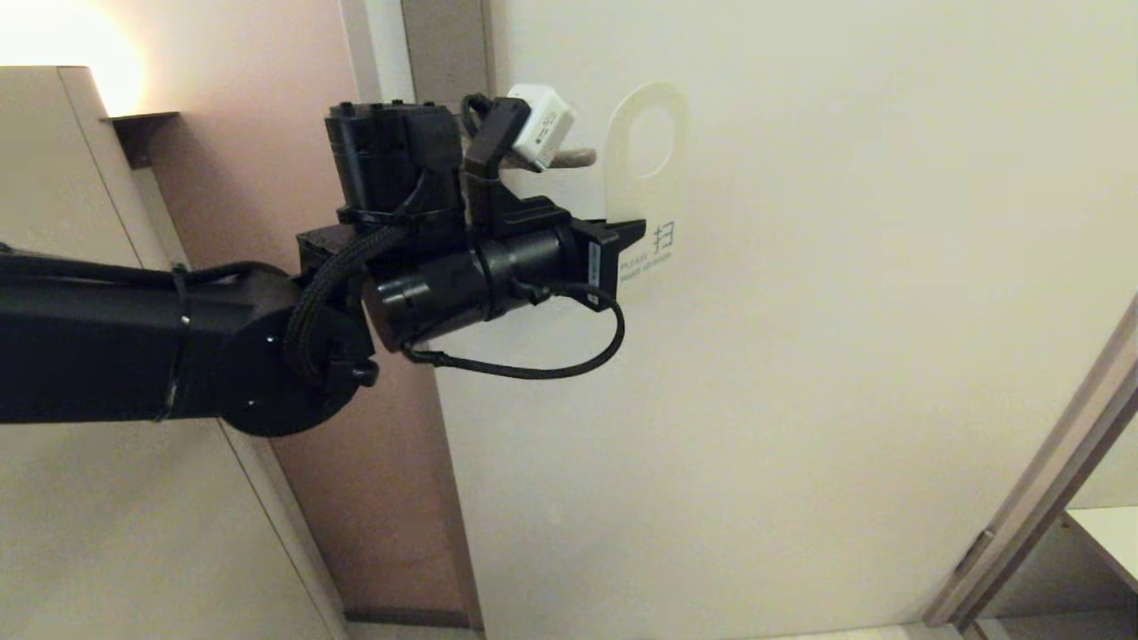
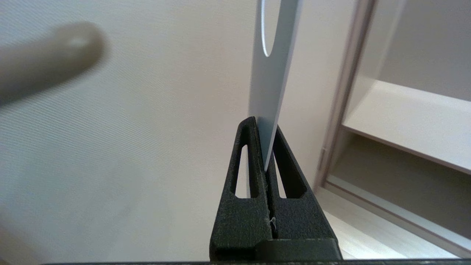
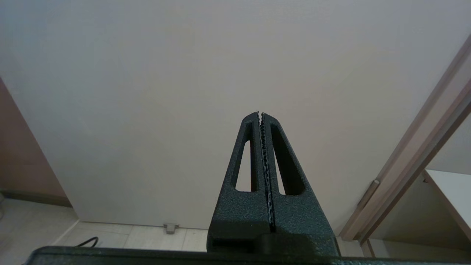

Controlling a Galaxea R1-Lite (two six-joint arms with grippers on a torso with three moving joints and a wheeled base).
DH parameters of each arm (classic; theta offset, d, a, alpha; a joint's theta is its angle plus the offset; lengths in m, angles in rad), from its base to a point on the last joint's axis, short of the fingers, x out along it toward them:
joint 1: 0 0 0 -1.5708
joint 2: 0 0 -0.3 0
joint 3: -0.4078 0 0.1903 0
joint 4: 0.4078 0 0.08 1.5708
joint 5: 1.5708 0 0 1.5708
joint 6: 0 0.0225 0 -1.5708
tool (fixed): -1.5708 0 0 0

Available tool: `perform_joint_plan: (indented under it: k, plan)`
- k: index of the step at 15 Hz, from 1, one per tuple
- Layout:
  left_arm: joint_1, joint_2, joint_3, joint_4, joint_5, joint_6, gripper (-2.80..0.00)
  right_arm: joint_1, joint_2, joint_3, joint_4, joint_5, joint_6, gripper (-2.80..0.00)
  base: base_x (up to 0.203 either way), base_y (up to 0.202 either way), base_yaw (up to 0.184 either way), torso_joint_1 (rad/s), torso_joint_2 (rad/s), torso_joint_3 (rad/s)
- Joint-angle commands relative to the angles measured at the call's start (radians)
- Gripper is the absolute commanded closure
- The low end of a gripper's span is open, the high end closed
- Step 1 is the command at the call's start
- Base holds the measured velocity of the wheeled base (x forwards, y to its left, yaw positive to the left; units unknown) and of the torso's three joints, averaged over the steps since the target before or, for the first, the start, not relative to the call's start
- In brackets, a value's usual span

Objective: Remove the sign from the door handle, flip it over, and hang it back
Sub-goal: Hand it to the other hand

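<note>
The sign [image 1: 642, 182] shows its white face with "MAKE UP ROOM" lettering and stands upright against the door, oval hole on top. My left gripper [image 1: 633, 233] is shut on its lower left edge. The door handle [image 1: 580, 158] is a beige lever; only its rounded end shows past my wrist camera. The sign sits just right of that end, and the hole is clear of it. In the left wrist view the sign [image 2: 273, 81] rises edge-on from the left gripper [image 2: 265, 127], with the handle [image 2: 48, 60] blurred off to one side. My right gripper [image 3: 259, 113] is shut and empty, facing the lower door.
The pale door [image 1: 800, 373] fills the middle. Its frame [image 1: 1049, 498] runs down the right, with a shelf [image 1: 1111, 533] beyond. A pinkish wall [image 1: 258, 160] and a beige cabinet [image 1: 62, 516] stand on the left. A door stop [image 3: 170, 228] sits at floor level.
</note>
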Motion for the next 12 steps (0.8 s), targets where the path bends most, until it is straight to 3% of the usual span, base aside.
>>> perform_joint_plan:
  k: [1, 8, 10, 12]
  plan:
    - [-0.036, -0.076, 0.069, -0.002, -0.002, 0.000, 0.00, -0.001, 0.000, 0.000, 0.000, 0.001, -0.001, 0.00, 0.000, 0.000, 0.000, 0.000, 0.00, 0.000]
    - [-0.139, -0.271, 0.305, 0.001, -0.019, -0.003, 0.00, -0.001, 0.000, 0.000, 0.000, 0.001, 0.000, 0.00, 0.000, 0.000, 0.000, 0.000, 0.00, 0.000]
    - [-0.142, -0.322, 0.339, 0.033, -0.060, -0.018, 0.00, -0.001, 0.000, 0.000, 0.000, 0.001, -0.001, 0.00, 0.000, 0.000, 0.000, 0.000, 0.00, 0.000]
    - [-0.141, -0.356, 0.359, 0.044, -0.146, -0.089, 0.00, -0.001, 0.000, 0.000, 0.000, 0.001, 0.000, 0.00, 0.000, 0.000, 0.000, 0.000, 0.00, 0.000]
